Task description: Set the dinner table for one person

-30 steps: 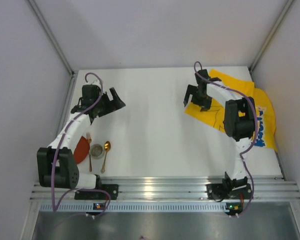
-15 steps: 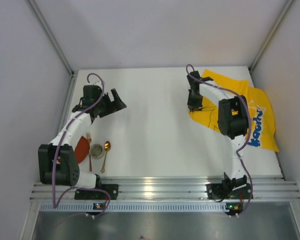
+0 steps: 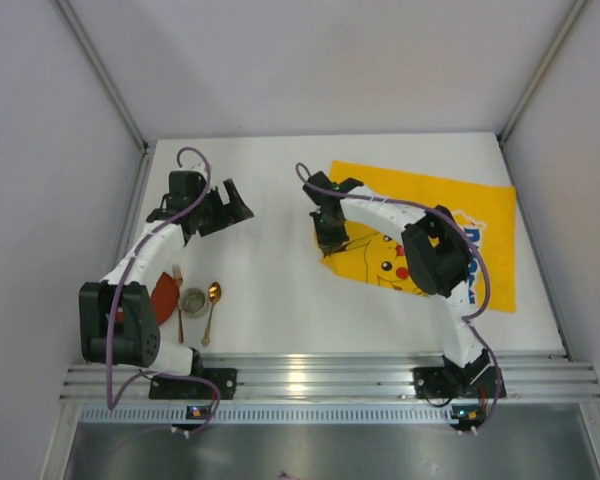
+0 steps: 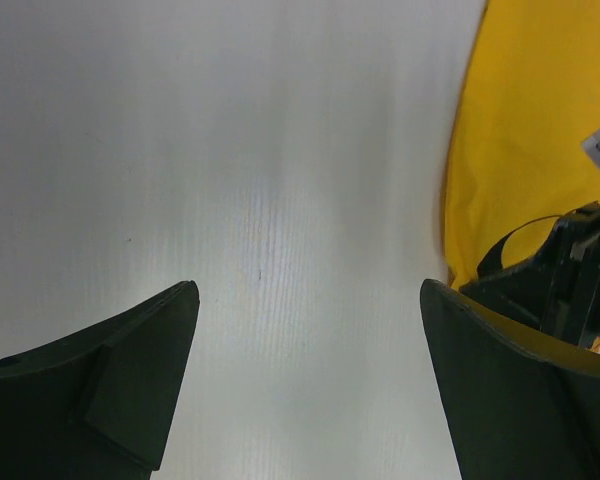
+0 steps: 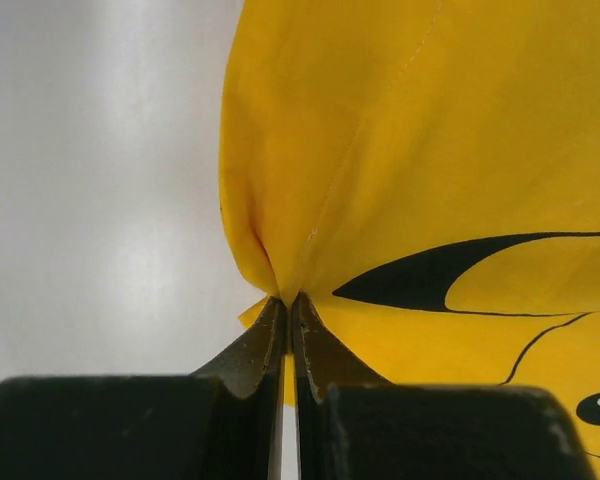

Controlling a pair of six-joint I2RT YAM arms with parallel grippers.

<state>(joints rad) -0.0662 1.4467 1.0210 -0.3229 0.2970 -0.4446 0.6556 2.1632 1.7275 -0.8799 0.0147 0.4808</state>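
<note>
The right claw [image 5: 288, 320] is clamped on the edge of the yellow Pikachu mat [image 3: 430, 215], low over the counter [image 3: 275, 275] (left claw [image 3: 236, 203] spread, empty).

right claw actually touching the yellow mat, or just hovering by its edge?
Touching. The right wrist view shows the right claw shut on a bunched fold at the edge of the yellow mat, cloth pinched between both fingers with no gap.

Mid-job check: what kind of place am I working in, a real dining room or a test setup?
Most likely a lab test cell, not a dining room: plain panel walls box in a white tabletop, and a ribbed aluminium rail runs along its near edge.
</note>
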